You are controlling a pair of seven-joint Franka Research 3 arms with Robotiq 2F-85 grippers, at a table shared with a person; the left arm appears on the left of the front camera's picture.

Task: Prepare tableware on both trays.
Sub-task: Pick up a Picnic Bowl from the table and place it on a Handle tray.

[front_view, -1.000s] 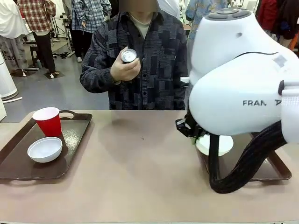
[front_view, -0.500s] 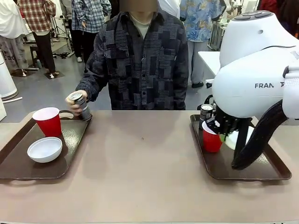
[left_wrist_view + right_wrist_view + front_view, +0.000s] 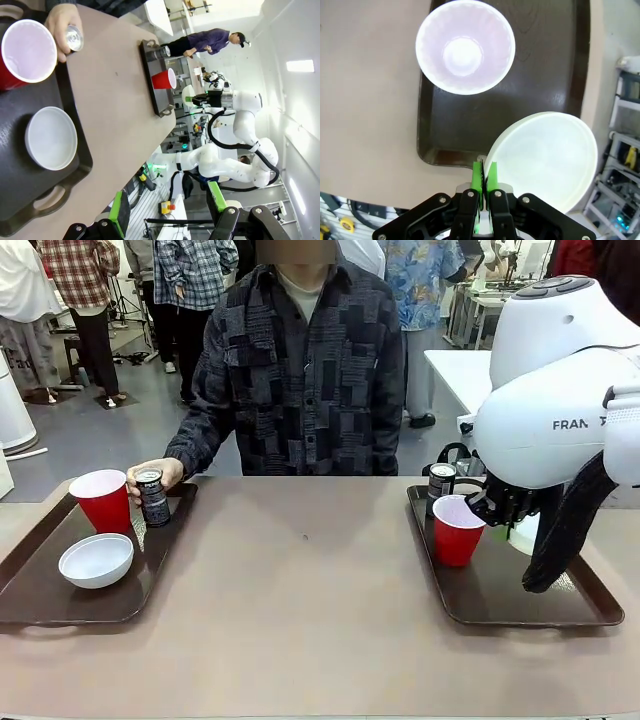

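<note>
Front view, left to right, all placed against the right tray (image 3: 500,605). Well apart to its left lies the left tray (image 3: 155,560). That one carries a red cup (image 3: 103,502), a white bowl (image 3: 96,560) and a dark can (image 3: 153,497), which a person's hand (image 3: 165,472) holds upright. On the right tray, a second can (image 3: 440,482) stands at the far left corner, with a second red cup (image 3: 457,530) just in front. The right gripper (image 3: 484,172) pinches the rim of a second white bowl (image 3: 545,155), partly over the right tray's edge. In the left wrist view, the left gripper (image 3: 167,205) has its jaws spread, with nothing between them.

The left tray (image 3: 30,605) holds cup (image 3: 100,502) behind bowl (image 3: 96,560), can (image 3: 153,497) beside; the right tray (image 3: 492,597), cup (image 3: 457,530) before can (image 3: 440,481).
</note>
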